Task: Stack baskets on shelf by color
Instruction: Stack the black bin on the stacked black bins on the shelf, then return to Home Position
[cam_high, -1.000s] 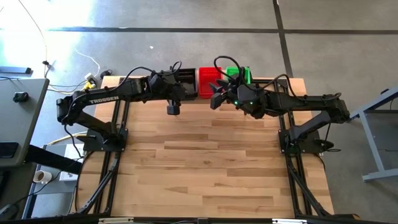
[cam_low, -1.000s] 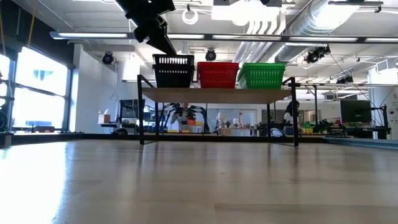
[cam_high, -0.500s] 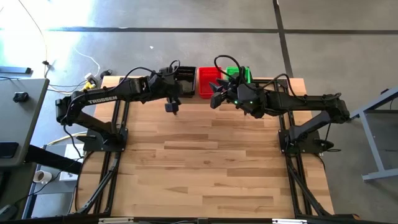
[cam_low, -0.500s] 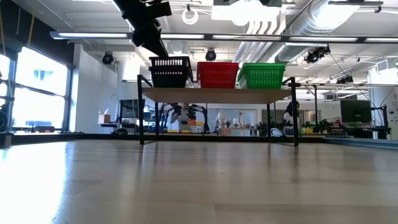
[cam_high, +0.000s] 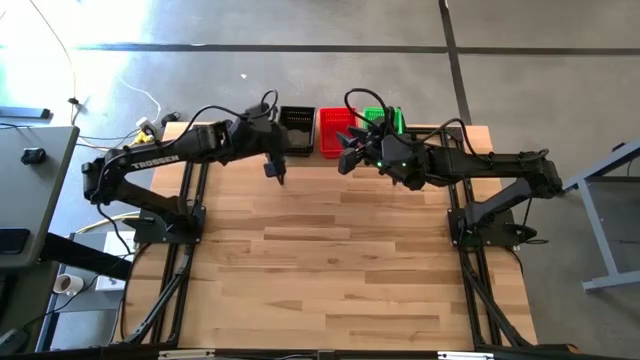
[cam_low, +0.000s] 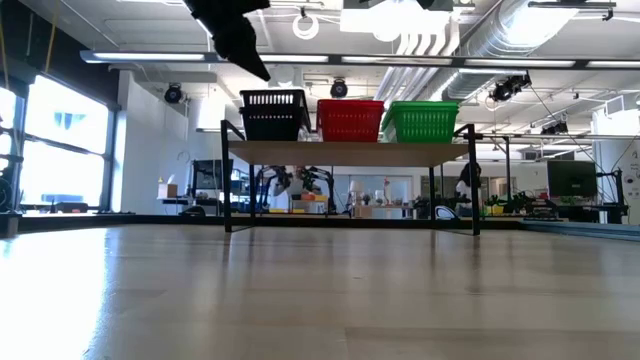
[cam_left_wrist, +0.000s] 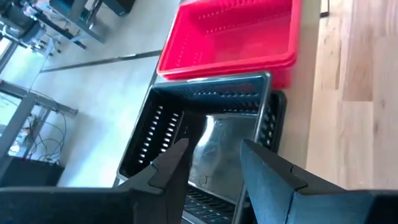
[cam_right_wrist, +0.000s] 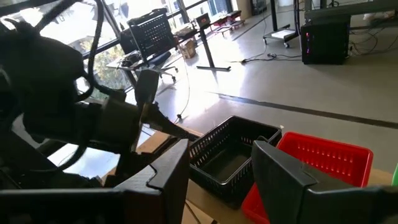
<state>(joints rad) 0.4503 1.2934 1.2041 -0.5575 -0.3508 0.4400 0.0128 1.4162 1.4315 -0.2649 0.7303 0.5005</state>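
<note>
- Pale wood-plank tabletop (cam_high: 330, 260) in front, bare across the near half in the high view.
- Farther back, left gripper (cam_high: 272, 172) up over the table just before the shelf's left end, dark fingers (cam_left_wrist: 171, 171) spread with a clear gap, gripping nothing; aimed at the black basket in its wrist view.
- Beside it, right gripper (cam_high: 345, 158) held level in front of the red basket, fingers (cam_right_wrist: 174, 165) parted, likewise empty.
- At the far edge, low stand with light wood top and thin black metal legs (cam_low: 350, 153), carrying three piles of baskets side by side.
- Black plastic lattice basket (cam_low: 274, 113) on the stand's left end, upright, open side up, inside empty (cam_left_wrist: 211, 140).
- Red plastic lattice basket (cam_low: 350, 119) in the middle, just beside the black one, also upright.
- Bright green plastic lattice basket (cam_low: 421, 121) on the right end, next to the red one, partly hidden by the right arm from above.
- Cannot tell how many baskets nested in each pile.
- Beyond the table, grey floor and a workshop room with desks and monitors.
</note>
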